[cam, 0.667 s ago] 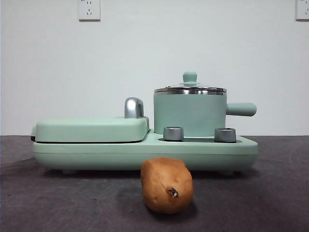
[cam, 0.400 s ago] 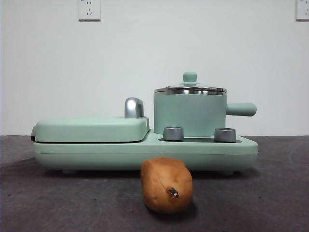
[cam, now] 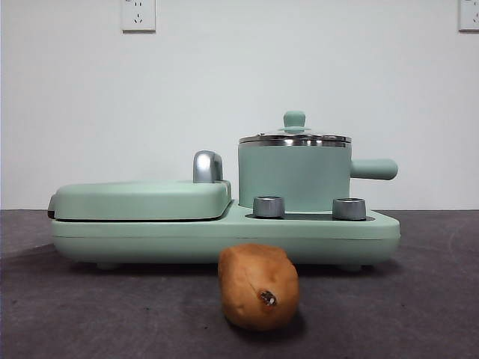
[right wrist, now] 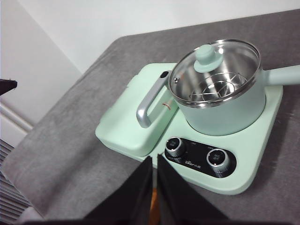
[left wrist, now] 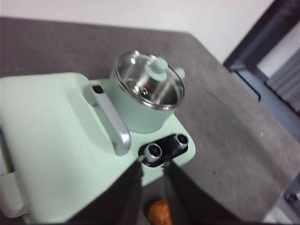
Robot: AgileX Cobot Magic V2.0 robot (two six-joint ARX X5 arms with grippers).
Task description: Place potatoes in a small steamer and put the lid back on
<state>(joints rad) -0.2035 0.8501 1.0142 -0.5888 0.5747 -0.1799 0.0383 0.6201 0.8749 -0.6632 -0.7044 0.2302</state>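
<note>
**A:** What does the potato (cam: 259, 286) look like?

**B:** It is fat and oval, orange-brown, with smooth skin. One end points at the front camera, and that end has a dark spot. It lies on the dark gray table (cam: 419, 299), just in front of the green cooker base (cam: 224, 232) and not touching it.

**A:** Where is the small steamer (cam: 293, 176)?

**B:** It stands on the right part of the base, behind two silver knobs (cam: 269, 206). It is a mint-green pot with a shiny steel rim. Its stubby green handle (cam: 373, 169) sticks out to the right.

**A:** Is anything in it?

**B:** The lid (right wrist: 215, 70) is on top, clear glass with a little green knob. Through the glass you can see a shiny metal rack (right wrist: 211, 89). No potato is inside.

**A:** What is beside the pot?

**B:** A flat green griddle (cam: 142, 198), closed, with a chrome handle (cam: 207, 166).

**A:** Where are the grippers?

**B:** Both hang high above the near side of the table. The left gripper (left wrist: 153, 171) has its jaws a little apart, with nothing between them. The right gripper (right wrist: 154, 166) has its jaws almost together, also holding nothing. A bit of the potato shows below each one.

**A:** Is there room to move?

**B:** Yes. The table is bare on both sides of the potato and around the base.
</note>
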